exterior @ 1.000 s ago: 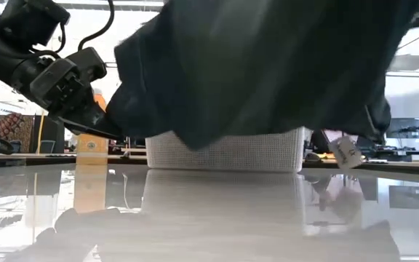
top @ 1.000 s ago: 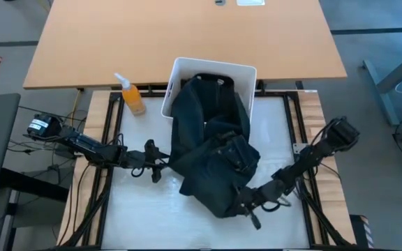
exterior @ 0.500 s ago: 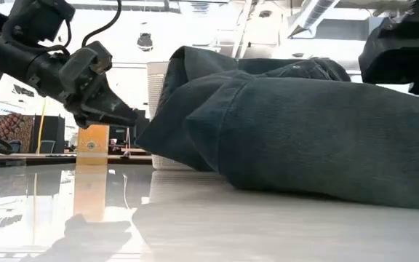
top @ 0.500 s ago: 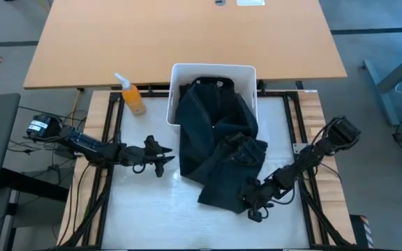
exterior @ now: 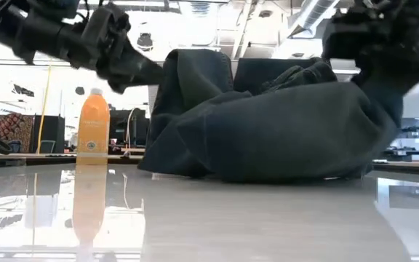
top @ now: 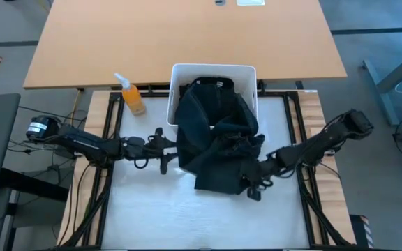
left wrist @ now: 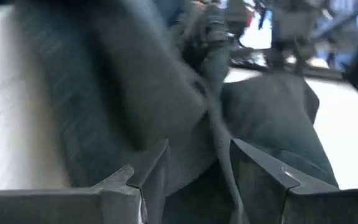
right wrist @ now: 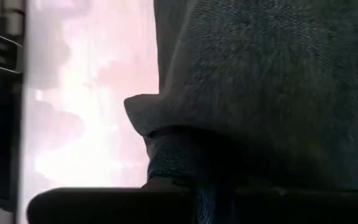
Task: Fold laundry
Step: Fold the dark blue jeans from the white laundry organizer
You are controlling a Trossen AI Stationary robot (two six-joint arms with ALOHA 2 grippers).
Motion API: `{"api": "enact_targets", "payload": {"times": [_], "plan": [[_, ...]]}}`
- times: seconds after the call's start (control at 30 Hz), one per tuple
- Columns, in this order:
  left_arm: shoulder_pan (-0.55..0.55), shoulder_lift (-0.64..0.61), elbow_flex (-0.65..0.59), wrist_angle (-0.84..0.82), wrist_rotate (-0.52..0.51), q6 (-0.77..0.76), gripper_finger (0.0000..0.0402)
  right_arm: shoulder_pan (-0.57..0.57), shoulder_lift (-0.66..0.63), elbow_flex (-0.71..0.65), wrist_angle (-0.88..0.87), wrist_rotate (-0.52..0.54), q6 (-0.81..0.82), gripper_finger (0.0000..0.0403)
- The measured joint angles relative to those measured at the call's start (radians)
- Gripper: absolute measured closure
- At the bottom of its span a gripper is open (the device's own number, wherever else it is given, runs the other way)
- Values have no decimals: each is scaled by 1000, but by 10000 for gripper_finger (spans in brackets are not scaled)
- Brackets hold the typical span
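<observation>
Laundry (top: 218,143) has been dragged back into a heap, half in the bin (top: 212,70), half on the table (top: 145,209). It is pinched by the right gripper (top: 252,183); the left gripper (top: 165,148), advanced to its edge, is spread, so unfolding is not yet begun

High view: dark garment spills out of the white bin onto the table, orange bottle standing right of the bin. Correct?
Not quite. In the high view the orange bottle stands left of the white bin, not right. The dark garment does spill from the bin onto the table.
</observation>
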Motion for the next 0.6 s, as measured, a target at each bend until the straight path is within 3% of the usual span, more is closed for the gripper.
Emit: {"api": "enact_targets", "payload": {"times": [0.23, 0.4, 0.6], "plan": [[-25, 0, 220, -350, -138, 212, 242, -7, -186, 0, -63, -18, 0, 343], [-18, -1, 263, -404, -195, 310, 242, -9, -296, 0, -128, 41, -20, 342], [-18, -42, 262, -432, -263, 323, 242, -8, -325, 0, -233, 84, -23, 335]]}}
